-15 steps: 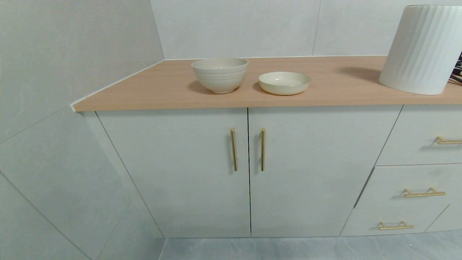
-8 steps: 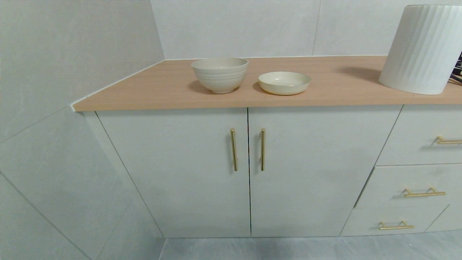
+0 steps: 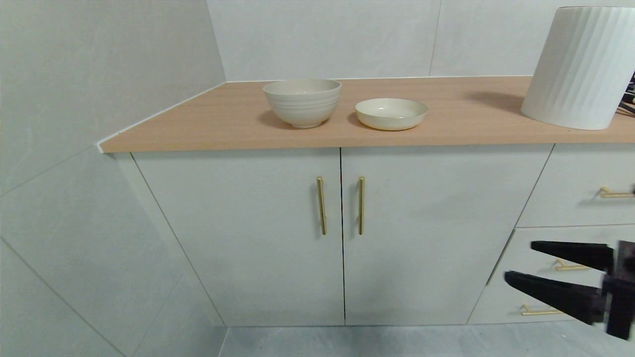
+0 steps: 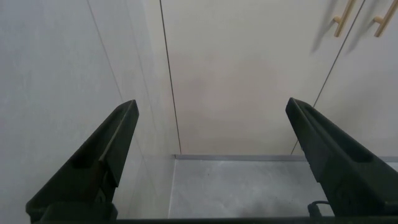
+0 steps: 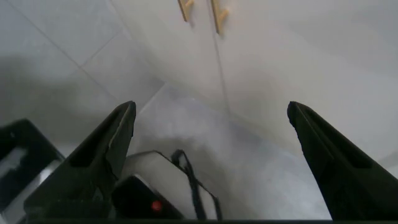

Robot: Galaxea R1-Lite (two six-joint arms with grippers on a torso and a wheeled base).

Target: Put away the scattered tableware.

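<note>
Viewing a wooden surface [image 3: 238, 119] between tiled walls [image 3: 322, 34], I see bowl [image 3: 302, 102] beside dish [image 3: 391, 113], cabinet doors [image 3: 248, 233] closed; right gripper [image 3: 520, 260] and left gripper [image 4: 210, 106] gape wide, empty.

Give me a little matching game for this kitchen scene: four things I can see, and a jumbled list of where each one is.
Things:
1. deep bowl
2. shallow dish
3. white ribbed container
4. right gripper

Places:
A. at the far right end of the countertop
B. low down, in front of the drawers, open
C. on the countertop above the left cabinet door
D. on the countertop above the right cabinet door

Pairs: 1-C, 2-D, 3-A, 4-B
</note>
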